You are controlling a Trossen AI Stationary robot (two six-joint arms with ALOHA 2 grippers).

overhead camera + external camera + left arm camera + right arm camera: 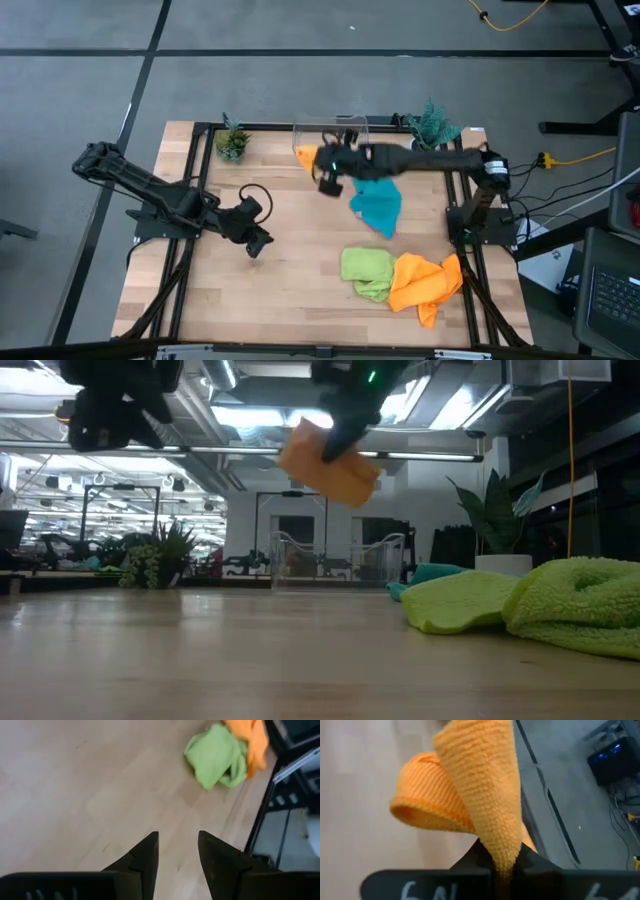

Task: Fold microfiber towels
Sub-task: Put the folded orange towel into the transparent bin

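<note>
Found lifted towel [305, 155] up off the table [300, 300] at back centre, pinched in right gripper [502, 870], just before the bin [330, 128]. Noted bin at back edge, between two plants: left plant [232, 143] at back left, right plant [432, 124] at back right. Saw middle towel [378, 205] on the table right of centre, under the right arm. Logged front towel [367, 272] nearer the front edge, touching corner towel [425, 283] on its right. Placed left gripper [177, 850] over bare table left of centre, well apart from all towels.
</note>
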